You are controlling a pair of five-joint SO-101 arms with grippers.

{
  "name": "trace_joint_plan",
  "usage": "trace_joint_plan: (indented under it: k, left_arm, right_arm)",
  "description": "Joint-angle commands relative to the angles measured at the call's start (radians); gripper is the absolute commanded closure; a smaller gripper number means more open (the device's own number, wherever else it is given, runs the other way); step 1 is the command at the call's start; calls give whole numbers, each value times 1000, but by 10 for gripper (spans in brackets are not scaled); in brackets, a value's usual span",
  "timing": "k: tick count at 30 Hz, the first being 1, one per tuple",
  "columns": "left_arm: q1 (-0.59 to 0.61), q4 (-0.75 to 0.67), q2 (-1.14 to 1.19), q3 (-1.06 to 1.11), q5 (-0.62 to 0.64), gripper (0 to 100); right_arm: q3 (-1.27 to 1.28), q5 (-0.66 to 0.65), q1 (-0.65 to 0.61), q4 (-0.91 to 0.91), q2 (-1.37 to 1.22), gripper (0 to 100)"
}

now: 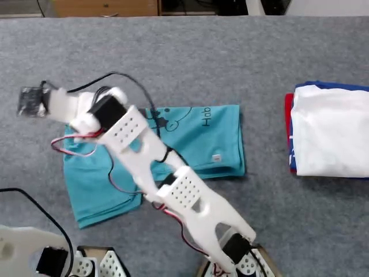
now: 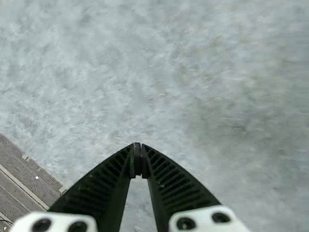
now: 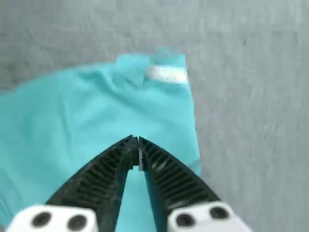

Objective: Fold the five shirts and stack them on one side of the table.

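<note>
Right claw (image 3: 135, 144) pressed together over the teal shirt (image 3: 96, 106), left claw (image 2: 137, 149) pressed together over the grey surface (image 2: 193, 72), folded shirts (image 1: 331, 130) lay stacked well apart.

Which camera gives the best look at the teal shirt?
The high view: the teal shirt shows nearly whole, spread on the table with an arm crossing it. The right wrist view shows one part with its label, beneath the right gripper. The left wrist view faces grey table.
</note>
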State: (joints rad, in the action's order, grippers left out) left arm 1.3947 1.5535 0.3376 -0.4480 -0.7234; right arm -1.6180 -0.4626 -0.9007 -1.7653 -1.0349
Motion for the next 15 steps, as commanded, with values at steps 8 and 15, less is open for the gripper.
trace_joint_plan:
  k: [8,15]
  left_arm:
    - [-80,121,-56,-264,77,981]
    - [29,14,-19,-176,71,980]
  right_arm:
    - [420,52,58,-23,430,991]
    - [1041,41,-76,-18,659,986]
